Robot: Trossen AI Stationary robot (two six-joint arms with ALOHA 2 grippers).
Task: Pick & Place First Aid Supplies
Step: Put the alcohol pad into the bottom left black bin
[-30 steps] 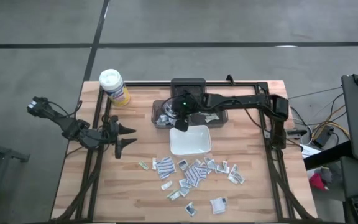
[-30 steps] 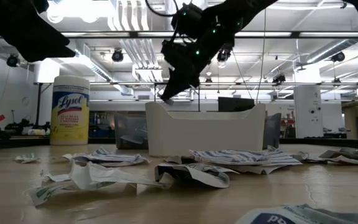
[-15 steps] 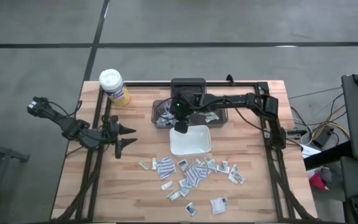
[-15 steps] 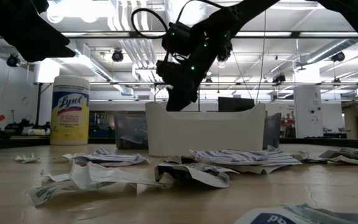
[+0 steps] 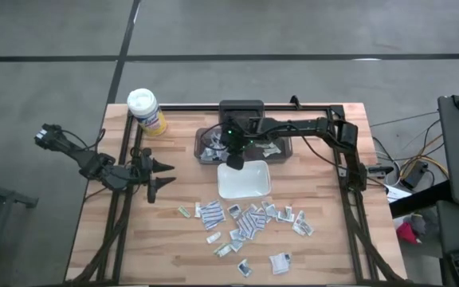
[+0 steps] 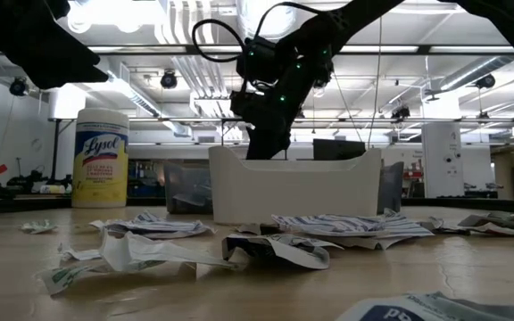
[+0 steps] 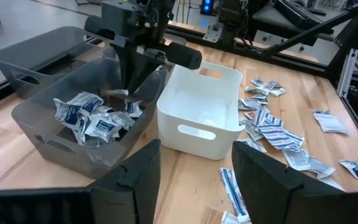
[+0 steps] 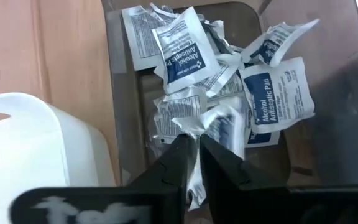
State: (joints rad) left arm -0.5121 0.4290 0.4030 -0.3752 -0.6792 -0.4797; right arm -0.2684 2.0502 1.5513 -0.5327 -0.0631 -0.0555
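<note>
Several first aid packets lie scattered on the wooden table near the front, and more are piled in a grey bin at the back. My right gripper points steeply down into that bin, just over the pile. A narrow gap shows between its fingers, and a crumpled packet sits right at their tips. Beside the bin, on its near side, stands a white tray. My left gripper waits open at the table's left with nothing between its fingers. My right gripper comes from above, slanting down into the bin, its fingertips at the crumpled packet's upper edge. The packet rests on the pile. I cannot tell whether the fingers touch it.
A yellow canister with a white lid stands at the far left corner. The white tray's wall rises close beside the bin. Bare wood lies between my left gripper and the scattered packets.
My right gripper has sunk toward the grey bin and tipped more steeply downward; in the low view its tip has dropped behind the white tray's rim.
</note>
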